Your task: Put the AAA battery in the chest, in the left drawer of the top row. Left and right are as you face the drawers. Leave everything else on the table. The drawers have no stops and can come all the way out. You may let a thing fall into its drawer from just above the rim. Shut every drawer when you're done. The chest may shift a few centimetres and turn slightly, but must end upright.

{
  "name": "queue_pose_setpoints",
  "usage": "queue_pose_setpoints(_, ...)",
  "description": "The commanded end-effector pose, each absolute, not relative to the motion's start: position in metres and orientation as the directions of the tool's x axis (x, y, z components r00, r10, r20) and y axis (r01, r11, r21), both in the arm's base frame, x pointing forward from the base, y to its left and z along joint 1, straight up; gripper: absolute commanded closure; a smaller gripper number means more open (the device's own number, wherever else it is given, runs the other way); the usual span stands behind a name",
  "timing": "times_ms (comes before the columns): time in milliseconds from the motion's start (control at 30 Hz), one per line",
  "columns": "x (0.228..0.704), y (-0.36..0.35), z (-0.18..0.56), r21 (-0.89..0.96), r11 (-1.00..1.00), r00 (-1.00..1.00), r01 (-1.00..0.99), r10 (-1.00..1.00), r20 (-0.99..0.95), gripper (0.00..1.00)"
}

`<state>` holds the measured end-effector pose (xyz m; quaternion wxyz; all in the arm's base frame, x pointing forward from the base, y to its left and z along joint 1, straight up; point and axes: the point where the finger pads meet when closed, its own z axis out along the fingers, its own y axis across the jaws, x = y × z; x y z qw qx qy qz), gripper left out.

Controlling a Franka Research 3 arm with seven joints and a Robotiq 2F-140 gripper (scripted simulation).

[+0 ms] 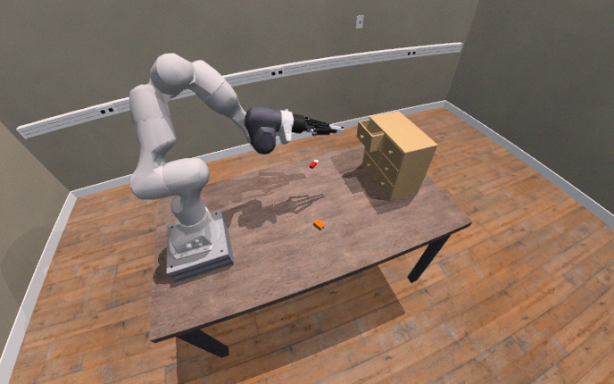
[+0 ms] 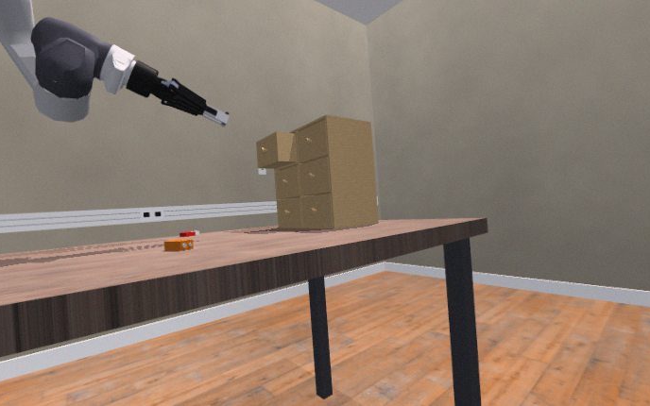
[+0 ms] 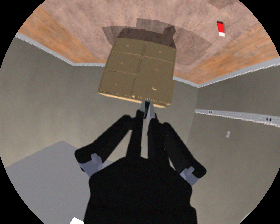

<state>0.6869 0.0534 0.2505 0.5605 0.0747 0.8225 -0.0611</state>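
My gripper (image 1: pixel 334 128) is high in the air, a short way in front of the wooden chest (image 1: pixel 397 152), at about the height of its top. The fingers are shut on a small silvery cylinder, the AAA battery (image 2: pixel 223 125), which sticks out at the fingertips. The left drawer of the top row (image 2: pixel 275 149) is pulled out and open at the top; it also shows in the top view (image 1: pixel 370 133). The other drawers are shut. In the wrist view the shut fingers point at the chest (image 3: pixel 139 72).
A small red and white object (image 1: pixel 313 163) lies on the table between the arm and the chest. An orange block (image 1: pixel 319 224) lies nearer the table's front. The chest stands near the table's right end. The arm's base (image 1: pixel 197 247) is at the left.
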Motion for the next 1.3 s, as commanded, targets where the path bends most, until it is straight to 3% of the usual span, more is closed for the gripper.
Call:
queue_pose_setpoints(0,0.686,0.053,0.253,-0.003,0.981,-0.342,0.196,0.066,-0.937,0.87)
queue_pose_setpoints(1267,0.698,0.051,0.252,-0.002,0.981,-0.336,0.195,0.065,-0.940,0.87)
